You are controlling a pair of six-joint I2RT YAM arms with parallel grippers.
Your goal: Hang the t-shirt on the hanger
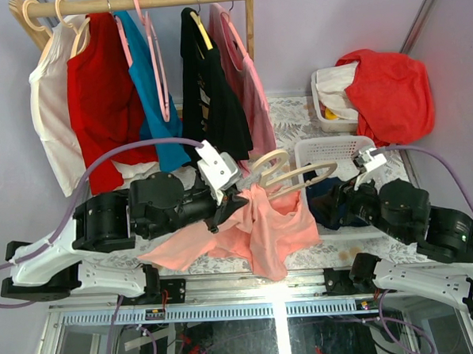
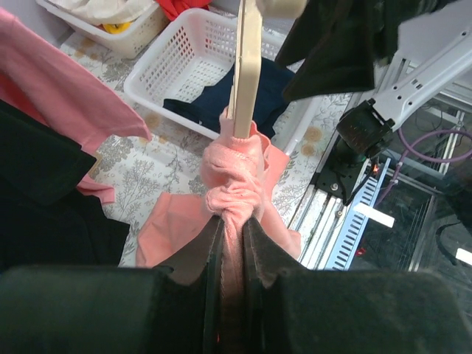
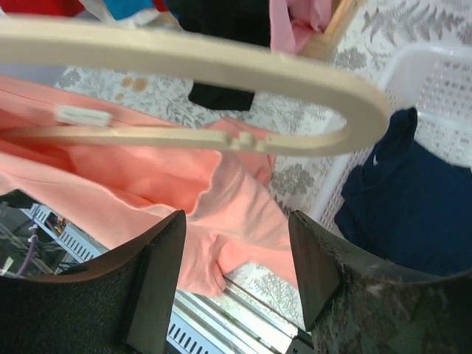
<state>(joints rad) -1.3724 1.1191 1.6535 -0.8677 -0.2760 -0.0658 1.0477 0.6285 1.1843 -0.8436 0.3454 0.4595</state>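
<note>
At centre, L gripper [image 2: 232,225] pinches t-shirt [image 2: 237,173]; R gripper [image 3: 236,217] spread near hanger [image 3: 221,57].

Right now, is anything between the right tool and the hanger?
Nothing visible does. The right tool is open, with the hanger just ahead of its fingers and no other thing in the gap. The t-shirt shows behind the hanger, and the left tool is shut on it.

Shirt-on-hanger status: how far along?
Done: one end of the hanger looks buried in bunched t-shirt cloth. In hand: left gripper shut on that bunch; right gripper open by the hanger's bare end, holding nothing. Left: draw the shirt over that end; most of it droops below the hanger.
</note>
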